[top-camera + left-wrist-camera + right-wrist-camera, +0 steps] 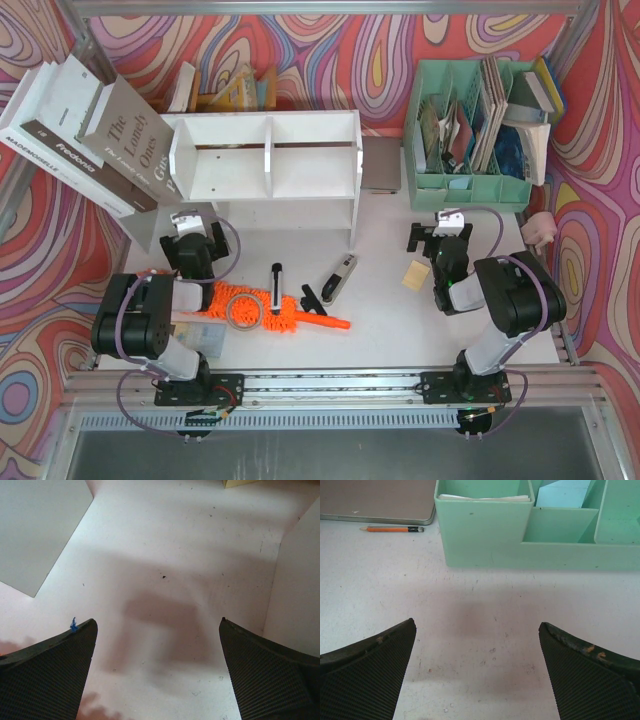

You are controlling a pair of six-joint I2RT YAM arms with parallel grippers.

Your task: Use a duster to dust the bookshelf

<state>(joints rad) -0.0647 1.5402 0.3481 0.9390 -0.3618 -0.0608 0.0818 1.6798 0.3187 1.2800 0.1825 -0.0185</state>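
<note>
Top external shows us no start yet: the duster (295, 320) lies on the table (400, 320) before the shelf (265, 160), untouched, while our left gripper (193, 222) and right gripper (440, 228) both gape wide and empty, so pickup and all the wiping seem left.

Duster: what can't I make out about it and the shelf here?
- Duster: top view, left end hidden by tape roll and left arm; only a sliver at the left edge of the left wrist view, absent from the right.
- Bookshelf: top view, lower tier hidden under the upper one; dust too small to see.
- White panel: left wrist view, cut off by right edge; cannot tell whether it is the bookshelf.
</note>
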